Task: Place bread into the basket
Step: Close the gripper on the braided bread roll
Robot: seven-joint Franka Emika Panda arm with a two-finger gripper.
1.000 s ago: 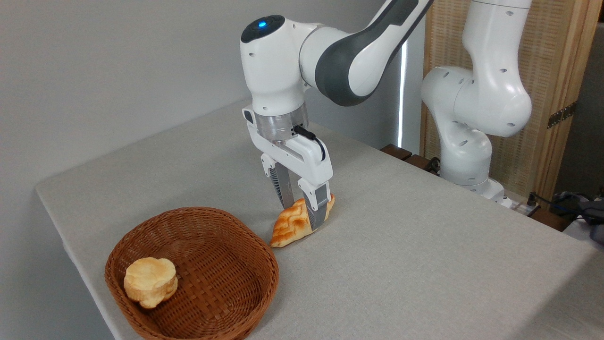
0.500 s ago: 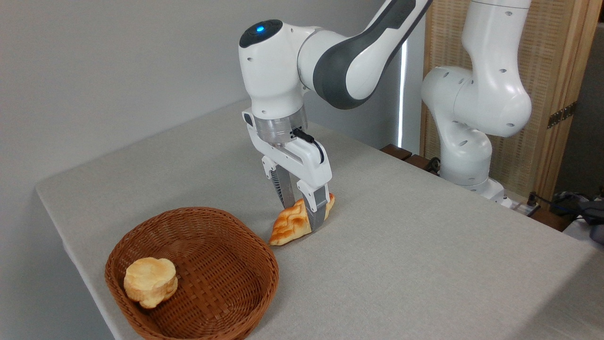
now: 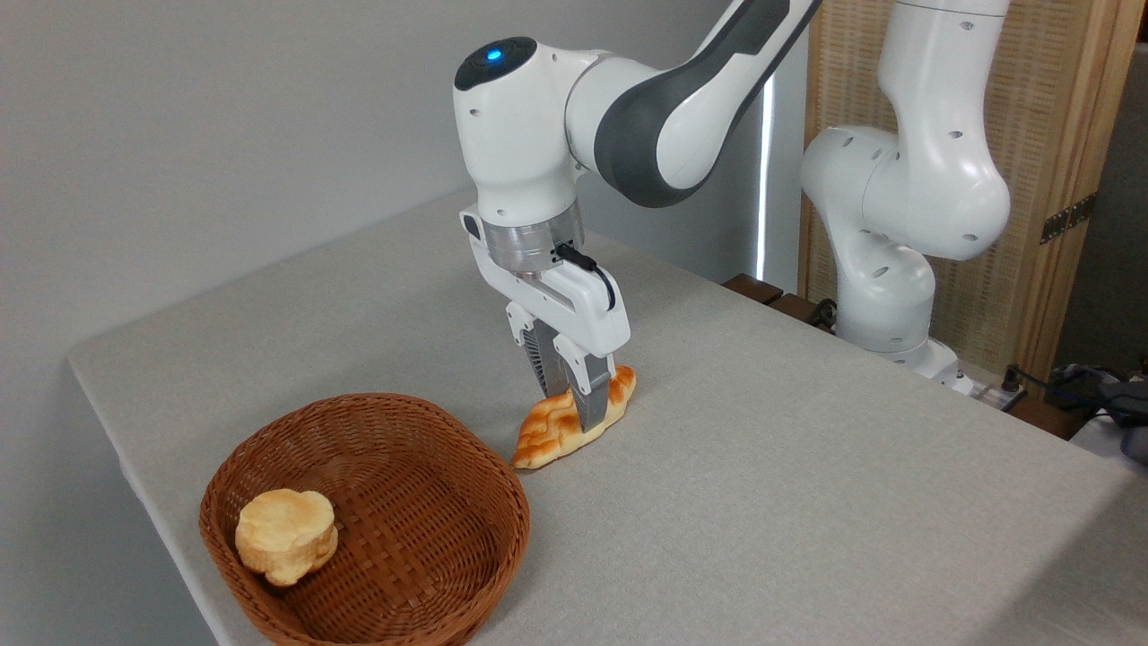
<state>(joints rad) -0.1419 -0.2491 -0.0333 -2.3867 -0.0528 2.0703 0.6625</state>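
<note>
The braided golden bread [image 3: 549, 435] lies on the grey table just right of the basket. My gripper [image 3: 569, 405] comes straight down on the loaf's middle, and its two fingers have closed in on the crust from both sides. The loaf still rests on the tabletop, with its pointed ends sticking out left and right of the fingers. The round brown wicker basket [image 3: 377, 422] sits at the front left, a short gap from the loaf's near end.
A pale round bun [image 3: 287, 535] lies inside the basket at its left side. The table's front-left edge [image 3: 134, 467] runs close beside the basket. My arm's white base [image 3: 888, 296] stands at the back right.
The fingers have drawn together onto the loaf; a second ago they stood wider apart around it. The loaf has hardly shifted on the table.
</note>
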